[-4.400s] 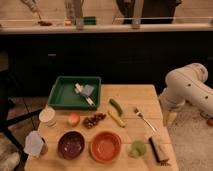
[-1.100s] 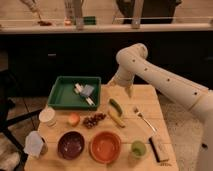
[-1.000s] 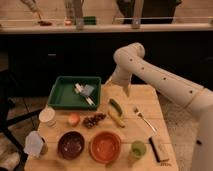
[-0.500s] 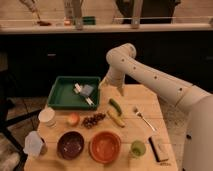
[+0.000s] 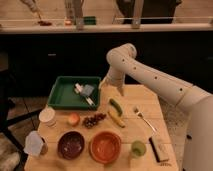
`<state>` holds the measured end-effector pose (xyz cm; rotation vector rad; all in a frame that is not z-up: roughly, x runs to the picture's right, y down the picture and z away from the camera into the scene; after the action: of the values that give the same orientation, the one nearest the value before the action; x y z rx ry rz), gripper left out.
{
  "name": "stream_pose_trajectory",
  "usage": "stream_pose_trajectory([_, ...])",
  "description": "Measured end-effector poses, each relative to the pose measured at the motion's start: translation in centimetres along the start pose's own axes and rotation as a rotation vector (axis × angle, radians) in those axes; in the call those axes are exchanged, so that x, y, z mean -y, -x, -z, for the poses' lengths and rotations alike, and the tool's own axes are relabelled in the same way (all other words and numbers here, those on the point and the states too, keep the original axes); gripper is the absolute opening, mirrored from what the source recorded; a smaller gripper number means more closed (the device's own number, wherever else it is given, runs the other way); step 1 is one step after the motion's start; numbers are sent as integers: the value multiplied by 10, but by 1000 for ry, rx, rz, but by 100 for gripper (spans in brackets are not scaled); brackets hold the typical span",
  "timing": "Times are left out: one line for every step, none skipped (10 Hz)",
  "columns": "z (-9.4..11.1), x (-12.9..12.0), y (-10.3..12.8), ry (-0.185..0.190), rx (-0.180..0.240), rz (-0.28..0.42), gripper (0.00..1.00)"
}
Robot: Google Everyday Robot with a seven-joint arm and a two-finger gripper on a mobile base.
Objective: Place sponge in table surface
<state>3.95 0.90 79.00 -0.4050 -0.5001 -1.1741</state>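
Observation:
The sponge (image 5: 88, 90), a small bluish-grey square pad, lies in the green plastic tray (image 5: 61, 95) next to a white stick-like utensil (image 5: 85, 96). The tray sits at the back left of the light wooden table surface (image 5: 145, 102). My gripper (image 5: 103, 83) hangs at the end of the white arm (image 5: 145, 75). It is just above the tray's right rim, a little right of the sponge and apart from it.
On the table stand a green pepper (image 5: 116, 106), a banana (image 5: 116, 119), grapes (image 5: 94, 120), an orange fruit (image 5: 73, 119), a fork (image 5: 142, 118), a white cup (image 5: 47, 116), a dark bowl (image 5: 71, 145), an orange bowl (image 5: 105, 146), a green cup (image 5: 138, 148) and a dark block (image 5: 159, 149).
The arm has swung left from the table's right side across the back edge. The gripper is now by the tray's right rim. The sponge has not moved.

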Motion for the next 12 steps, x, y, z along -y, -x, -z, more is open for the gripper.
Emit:
stream_pose_trajectory([-5, 8, -5, -9, 4, 12, 80])
stream_pose_trajectory([-12, 17, -15, -15, 11, 25, 80])
stream_pose_trajectory([-17, 25, -24, -21, 14, 33, 80])
stream_pose_trajectory([-26, 38, -35, -25, 23, 45, 80])
stream_pose_trajectory([-37, 55, -45, -34, 31, 57, 80])
stream_pose_trajectory([-43, 62, -51, -45, 35, 57, 80])
stream_pose_trajectory([-47, 67, -53, -54, 35, 55, 80])
stream_pose_trajectory([-49, 71, -56, -68, 31, 50, 80])
stream_pose_trajectory([-55, 81, -55, -88, 30, 49, 80])
stream_pose_trajectory([-59, 89, -54, -104, 29, 46, 80])
stream_pose_trajectory([-69, 103, -50, -126, 32, 44, 80])
stream_pose_trajectory([-80, 114, -47, -142, 40, 48, 80])
